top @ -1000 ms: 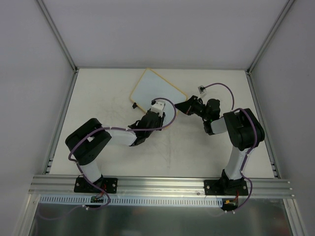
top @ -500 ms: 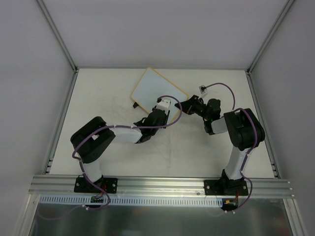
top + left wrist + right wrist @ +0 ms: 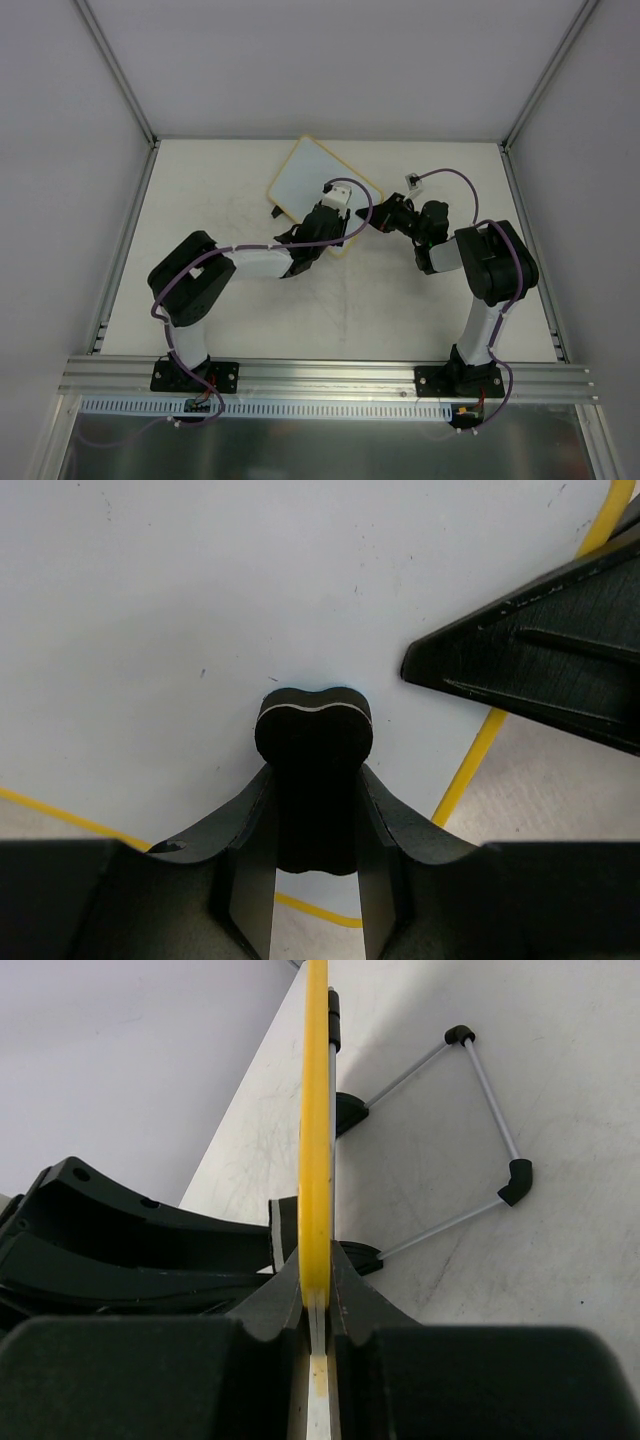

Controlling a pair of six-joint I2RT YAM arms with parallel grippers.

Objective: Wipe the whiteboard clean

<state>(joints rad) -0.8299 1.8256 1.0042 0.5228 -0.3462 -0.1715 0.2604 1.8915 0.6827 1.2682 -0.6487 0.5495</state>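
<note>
The whiteboard (image 3: 305, 180) sat far-centre on the worktop (image 3: 250, 320). In the top view its long axis ran diagonally, from far-left down to near-right. Both arms reached it. The left arm came over the near corner and the right arm met the near-right edge.

Left pincer (image 3: 315, 815): we saw its fingers pinched on the small black eraser (image 3: 314, 730), one on each side, with the rounded end poking out ahead. The eraser's tip rested on the white surface, well inside the yellow frame, so most of the board lay ahead of it and to its left, toward the far-left corner. We judged that any further wiping stroke would run that way, along the long axis.

Right pincer (image 3: 368, 220): its fingers were pressed together on the board's yellow edge, which the right wrist view showed edge-on between them. A wire stand (image 3: 517, 1180) with black ends stuck out from the board's back. We could not tell whether the board lay flat or was tipped up at that edge.

In the left wrist view the surface showed only a few faint specks and no scribbles. We judged the erasing nearly done. The right pincer looked to be steadying the board while the left one rubbed.
</note>
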